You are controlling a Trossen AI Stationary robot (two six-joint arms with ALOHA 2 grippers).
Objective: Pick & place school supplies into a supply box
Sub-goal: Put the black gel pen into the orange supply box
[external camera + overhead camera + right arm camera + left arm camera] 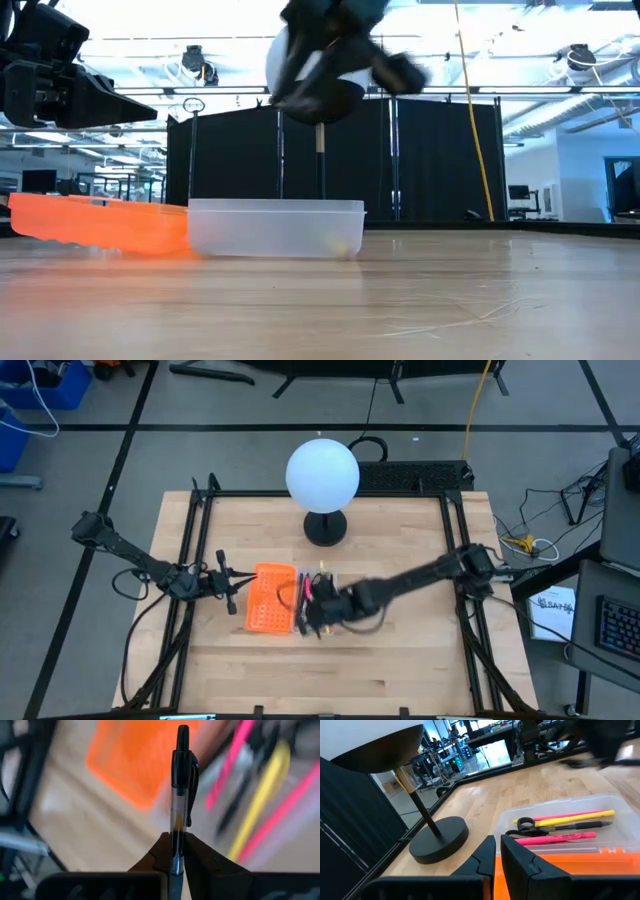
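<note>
- The right gripper is pinching a black pen between its fingers, with the pen's clip end sticking out well past the fingertips.
- In the high view that gripper is hanging over the clear tray, so the pen is being carried above the box rather than lying in it; I judge this to be the placing step, with only the lowering and release left for this item.
- The box is sitting near the middle of the table, its orange half joined to the clear tray on the side nearer the left arm.
- The left gripper is waiting just beside the orange half, its fingers nearly pressed together and holding nothing.
- Inside the clear tray, several supplies are already lying side by side: a yellow pen, a pink marker, a dark pen, a slim pink one along the far edge, and scissors showing a black handle loop.
- No loose supplies are showing on the bare wood in the high view, so this pen looks like the last or close to it, though the arm may be hiding something.
- Farther back, a white globe lamp is standing on its black base, apart from the box.
</note>
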